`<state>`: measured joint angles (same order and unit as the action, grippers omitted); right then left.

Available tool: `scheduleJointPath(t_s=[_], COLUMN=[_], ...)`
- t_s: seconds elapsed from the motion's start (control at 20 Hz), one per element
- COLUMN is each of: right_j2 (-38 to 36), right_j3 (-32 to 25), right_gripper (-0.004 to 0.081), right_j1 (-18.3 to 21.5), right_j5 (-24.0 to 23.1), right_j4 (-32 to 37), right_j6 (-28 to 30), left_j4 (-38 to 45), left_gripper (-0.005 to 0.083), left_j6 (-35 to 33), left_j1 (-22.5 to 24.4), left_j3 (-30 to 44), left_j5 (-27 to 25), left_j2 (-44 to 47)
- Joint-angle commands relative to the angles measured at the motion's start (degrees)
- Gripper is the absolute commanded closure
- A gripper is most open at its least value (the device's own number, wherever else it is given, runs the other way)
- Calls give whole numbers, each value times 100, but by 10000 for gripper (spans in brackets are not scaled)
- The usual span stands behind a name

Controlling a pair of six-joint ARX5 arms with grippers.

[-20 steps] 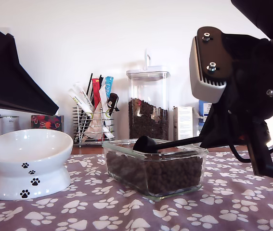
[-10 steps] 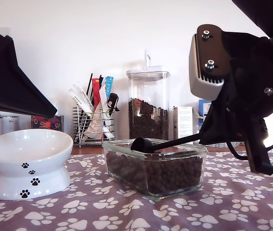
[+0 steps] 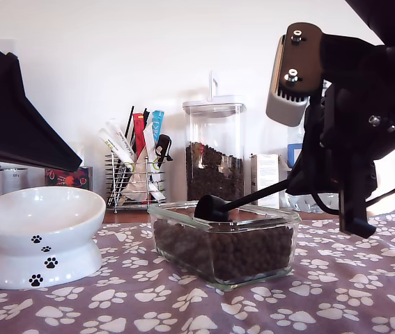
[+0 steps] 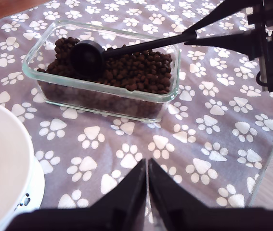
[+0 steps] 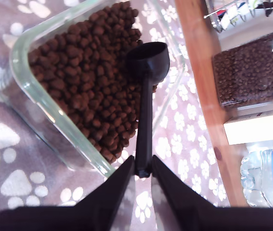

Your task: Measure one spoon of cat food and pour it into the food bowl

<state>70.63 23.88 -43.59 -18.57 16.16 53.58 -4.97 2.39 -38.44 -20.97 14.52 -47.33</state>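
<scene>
Small black plastic measuring scoop; dark brown kibble pellets; white glossy ceramic bowl with 4 black paw prints; purple cloth patterned with white paws.

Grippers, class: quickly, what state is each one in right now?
My first gripper: shut, holding nothing.
My second gripper: shut on the spoon handle, its bowl over the cat food.

Paw-print cloth carries food bowl, glass dish.
</scene>
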Motion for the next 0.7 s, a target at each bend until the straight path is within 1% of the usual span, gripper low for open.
scheduleJointPath(t_s=[0.0, 0.25, 0.35, 0.45, 0.5, 0.65], right_j2=[33, -205, -450, -713, -817, -953], right_j3=[11, 26, 37, 50, 101, 304], right_gripper=[782, 782, 782, 782, 782, 782], right_j1=[-26, -39, -63, -66, -66, -157], right_j5=[-9, -136, -284, -282, -251, -105], right_j4=[74, 76, 63, 15, -136, -885], right_j6=[-164, -407, -358, 28, 216, 960], left_j4=[28, 31, 31, 31, 31, 31], left_gripper=[793, 793, 793, 793, 793, 793], left_j6=[-28, -28, -26, -26, -26, -26], left_j1=[-9, -9, -9, -9, -9, -9], left_j3=[92, 92, 92, 92, 92, 92], left_j5=[4, 4, 4, 4, 2, 2], left_j2=[7, 7, 7, 7, 7, 7])
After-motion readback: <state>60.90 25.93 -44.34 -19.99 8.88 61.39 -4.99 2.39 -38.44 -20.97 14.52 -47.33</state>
